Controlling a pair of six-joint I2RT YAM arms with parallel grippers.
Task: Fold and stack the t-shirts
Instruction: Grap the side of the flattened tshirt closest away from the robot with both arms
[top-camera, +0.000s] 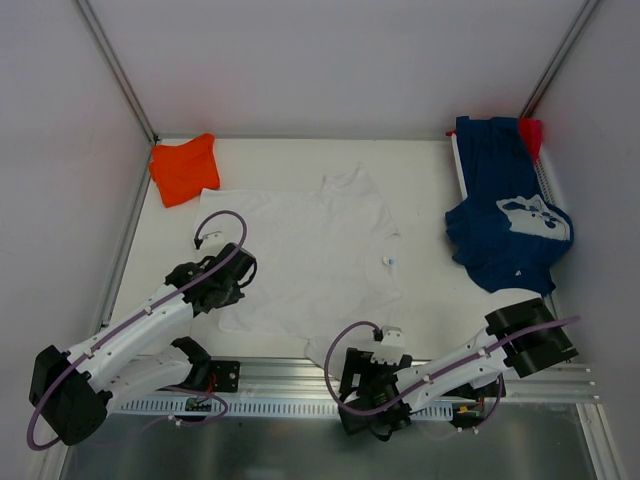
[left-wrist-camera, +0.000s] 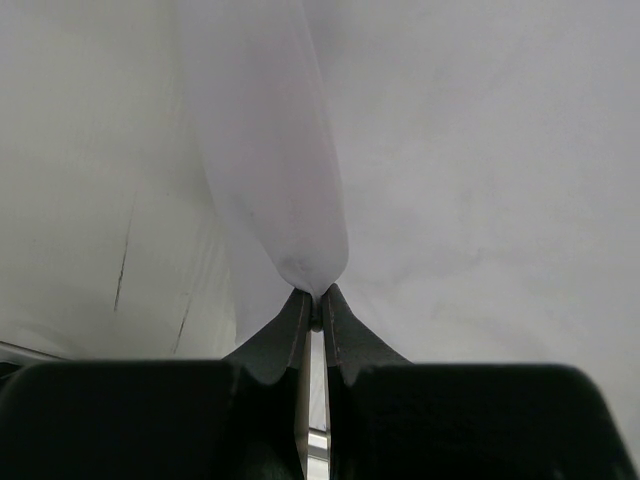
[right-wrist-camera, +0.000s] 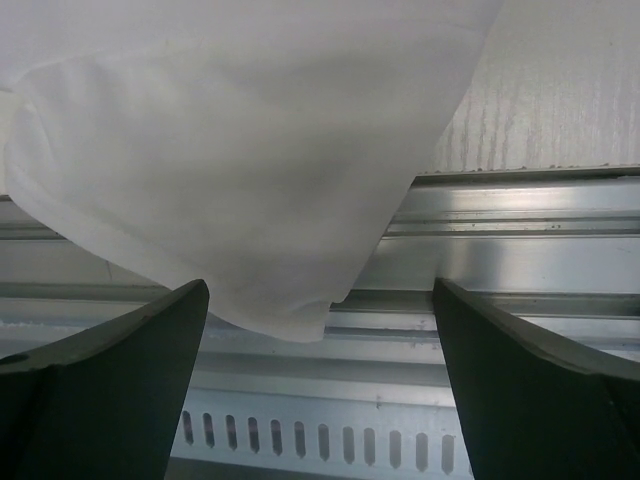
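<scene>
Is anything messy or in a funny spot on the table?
Yes. The navy t-shirt lies crumpled in a heap at the right side, unfolded. The white t-shirt has a corner reaching past the near edge, over the metal rail.

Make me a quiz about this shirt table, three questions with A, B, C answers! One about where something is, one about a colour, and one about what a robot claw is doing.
1. Where does the orange t-shirt lie?
A. at the far left corner of the table
B. in the middle of the table
C. at the near right corner

2. What colour is the t-shirt spread out in the middle?
A. blue
B. red
C. white

3. What is the left gripper doing?
A. standing wide open
B. pinching a fold of the white t-shirt
C. holding the orange t-shirt

Answers:
1 A: the top view shows it folded by the far left corner.
2 C: white cloth covers the middle of the table.
3 B: its wrist view shows the jaws shut on a white fold.
</scene>
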